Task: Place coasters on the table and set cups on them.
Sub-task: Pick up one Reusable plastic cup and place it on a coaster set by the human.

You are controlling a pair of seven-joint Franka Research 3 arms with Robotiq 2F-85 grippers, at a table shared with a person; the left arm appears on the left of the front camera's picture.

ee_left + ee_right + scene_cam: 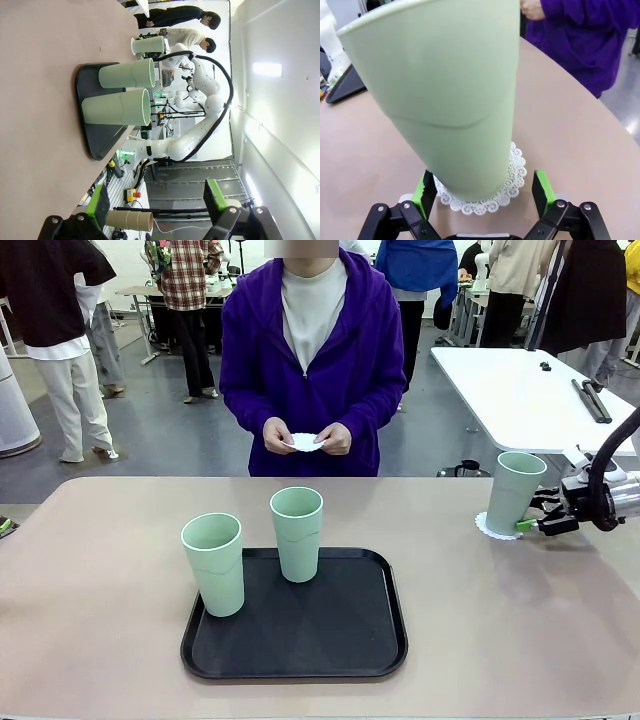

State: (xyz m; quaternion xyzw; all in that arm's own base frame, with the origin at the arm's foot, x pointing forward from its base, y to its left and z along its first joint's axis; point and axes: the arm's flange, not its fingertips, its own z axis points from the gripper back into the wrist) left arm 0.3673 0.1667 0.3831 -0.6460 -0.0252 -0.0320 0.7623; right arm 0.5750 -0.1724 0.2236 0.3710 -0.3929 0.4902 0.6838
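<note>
One mint-green cup [514, 492] stands upright on a white scalloped coaster [484, 528] at the right end of the beige table [100, 590]. My right gripper [535, 522] is low beside its base. In the right wrist view this cup [450, 100] stands on the coaster [516, 175], and my right gripper [484, 194] is open with its green pads [542, 189] on either side of the base. Two more cups [213, 563] [297, 533] stand on the black tray [330, 640]. The person's hands hold another coaster [303, 442]. My left gripper [156, 202] is open and holds nothing, far from the cups [117, 106].
The person in a purple hoodie [310, 360] stands at the far edge, mid-table. A white table [520, 390] stands behind on the right. Bare tabletop lies left of the tray and between the tray and the right cup.
</note>
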